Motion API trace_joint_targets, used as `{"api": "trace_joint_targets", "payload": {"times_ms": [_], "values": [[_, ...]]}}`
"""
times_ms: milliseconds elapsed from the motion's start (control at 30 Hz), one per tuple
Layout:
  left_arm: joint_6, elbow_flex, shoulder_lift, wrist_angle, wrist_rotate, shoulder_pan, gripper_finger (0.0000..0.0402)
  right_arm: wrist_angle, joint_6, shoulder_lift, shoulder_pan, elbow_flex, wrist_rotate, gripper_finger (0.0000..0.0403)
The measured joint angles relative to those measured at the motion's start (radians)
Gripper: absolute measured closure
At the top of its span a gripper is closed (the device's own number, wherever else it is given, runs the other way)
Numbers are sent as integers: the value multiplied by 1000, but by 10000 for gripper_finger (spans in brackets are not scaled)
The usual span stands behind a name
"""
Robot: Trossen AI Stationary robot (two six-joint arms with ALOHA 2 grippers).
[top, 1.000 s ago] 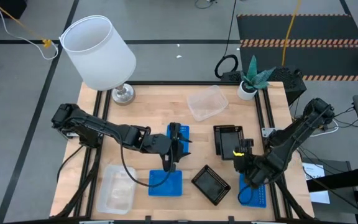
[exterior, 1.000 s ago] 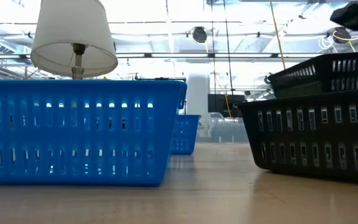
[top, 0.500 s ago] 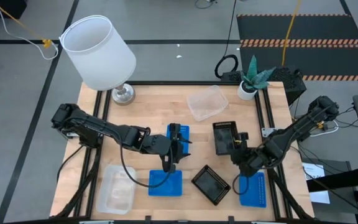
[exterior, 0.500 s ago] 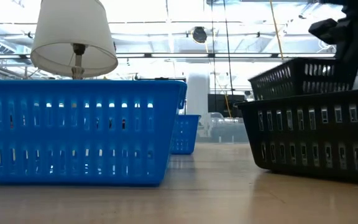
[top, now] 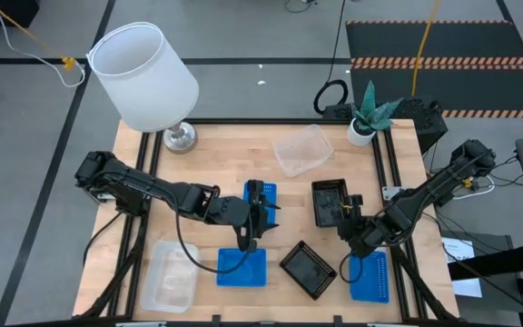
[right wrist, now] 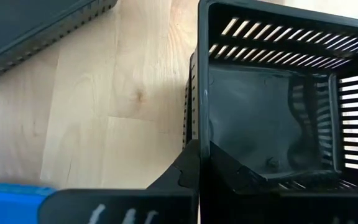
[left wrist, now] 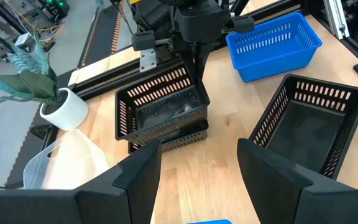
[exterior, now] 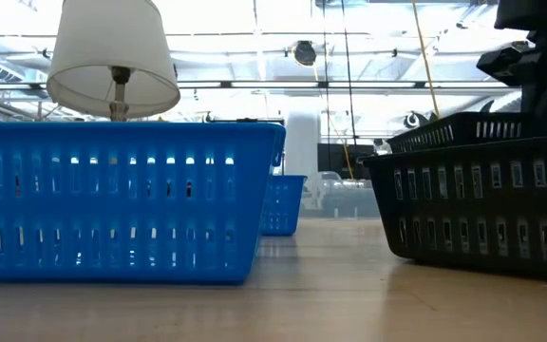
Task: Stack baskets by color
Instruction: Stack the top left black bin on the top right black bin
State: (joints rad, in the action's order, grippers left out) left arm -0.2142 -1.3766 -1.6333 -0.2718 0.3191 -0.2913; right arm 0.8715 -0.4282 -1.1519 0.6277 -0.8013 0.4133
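Right tool clenched on the rim of your black perforated plastic basket, nested on another mid-table.
You'll likely find it light, stiff, slightly slippery; pinch the thin wall. Left tool hangs released nearby.

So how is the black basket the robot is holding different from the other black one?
The held black basket sits nested in another black one; the loose black basket stands alone. The held one lies square to the table, the loose one turned askew. The right gripper pinches the held one's wall; nothing touches the loose one. Both are slotted.
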Motion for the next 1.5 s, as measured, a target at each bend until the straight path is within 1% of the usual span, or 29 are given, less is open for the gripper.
{"api": "trace_joint_targets", "payload": {"times_ms": [800, 1000, 1333, 1500], "values": [[-17, 0, 0, 14, 0, 0, 188, 0, 3, 0, 0, 1, 35, 400], [-17, 0, 0, 14, 0, 0, 188, -12, -4, 0, 0, 36, 61, 378], [-19, 0, 0, 14, 1, 0, 188, -45, -2, 0, 0, 56, 62, 353], [-19, 0, 0, 14, 1, 0, 188, -45, 6, 0, 0, 56, 83, 323]]}}
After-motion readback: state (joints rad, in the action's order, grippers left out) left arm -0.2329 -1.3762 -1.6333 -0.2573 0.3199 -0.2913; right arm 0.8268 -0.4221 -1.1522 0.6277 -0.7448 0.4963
